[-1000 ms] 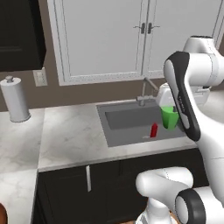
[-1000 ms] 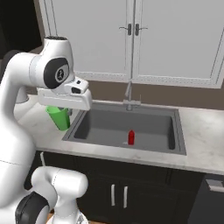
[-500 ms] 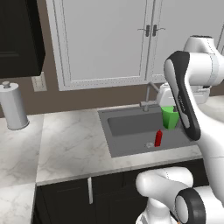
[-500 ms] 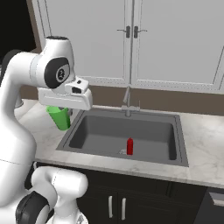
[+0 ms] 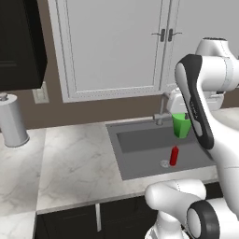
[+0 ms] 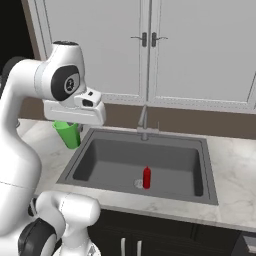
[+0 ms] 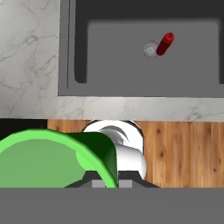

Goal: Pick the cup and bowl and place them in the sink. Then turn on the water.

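White cabinet doors are seen across the back wall, above a brown wall strip. Below them the marbled desk is laid out, with dark lower cabinets under its front edge. The sink is set into the desk as a wide dark grey basin, with a slim grey faucet standing at its back edge and a round drain in its floor. A grey paper-towel roll is stood upright on the desk, well apart from the sink, at the left of the left base view. The cup is held up in the air, clear of the desk; in the right base view it hangs under the white hand, over the desk just beside the sink's left rim, while in the left base view it is seen against the sink's far right part (its true place over rim or basin cannot be settled between the two views). In the hand view the cup's bright green rim is seen close to the camera, with the wooden floor beyond it. The pincer is pressed together on the cup's wall, its tips seen on either side of the green plastic. A small red bottle is stood upright on the sink floor, just beside the drain.
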### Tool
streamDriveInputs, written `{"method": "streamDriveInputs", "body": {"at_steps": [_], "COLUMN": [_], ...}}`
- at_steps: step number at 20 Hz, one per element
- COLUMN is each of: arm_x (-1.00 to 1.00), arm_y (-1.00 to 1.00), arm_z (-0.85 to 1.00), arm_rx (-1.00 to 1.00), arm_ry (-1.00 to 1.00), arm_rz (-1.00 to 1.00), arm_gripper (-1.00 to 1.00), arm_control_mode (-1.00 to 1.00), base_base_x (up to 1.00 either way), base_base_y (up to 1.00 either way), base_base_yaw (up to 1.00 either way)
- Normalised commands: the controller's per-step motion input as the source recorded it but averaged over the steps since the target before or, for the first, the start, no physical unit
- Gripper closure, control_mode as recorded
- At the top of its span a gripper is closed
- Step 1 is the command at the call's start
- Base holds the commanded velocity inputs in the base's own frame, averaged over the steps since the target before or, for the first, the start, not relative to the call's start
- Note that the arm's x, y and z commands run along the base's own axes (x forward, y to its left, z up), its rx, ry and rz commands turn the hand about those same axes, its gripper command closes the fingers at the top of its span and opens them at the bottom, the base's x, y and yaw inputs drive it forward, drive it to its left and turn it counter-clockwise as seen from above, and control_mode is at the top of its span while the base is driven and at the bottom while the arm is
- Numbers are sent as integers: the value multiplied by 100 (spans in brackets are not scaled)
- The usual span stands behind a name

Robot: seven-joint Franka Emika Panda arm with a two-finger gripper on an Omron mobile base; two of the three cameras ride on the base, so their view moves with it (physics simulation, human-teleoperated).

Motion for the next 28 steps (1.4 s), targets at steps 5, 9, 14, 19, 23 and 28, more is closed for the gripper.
{"method": "streamDriveInputs", "body": {"at_steps": [5, 9, 14, 19, 23, 28], "arm_x": [0, 0, 23, 24, 23, 26], "arm_y": [0, 0, 0, -1, -2, 0], "arm_z": [0, 0, -8, -27, -36, -38], "arm_rx": [0, 0, 0, 0, 0, 0], "arm_ry": [0, 0, 0, 0, 0, 0], "arm_rz": [0, 0, 0, 1, 3, 2], "arm_gripper": [100, 100, 100, 100, 100, 100], "arm_control_mode": [100, 100, -100, -100, -100, -100], "base_base_x": [24, 19, 5, 0, 0, 0], "base_base_y": [-6, -3, 0, 0, 0, 0], "base_base_yaw": [1, 1, 0, 0, 0, 0]}}
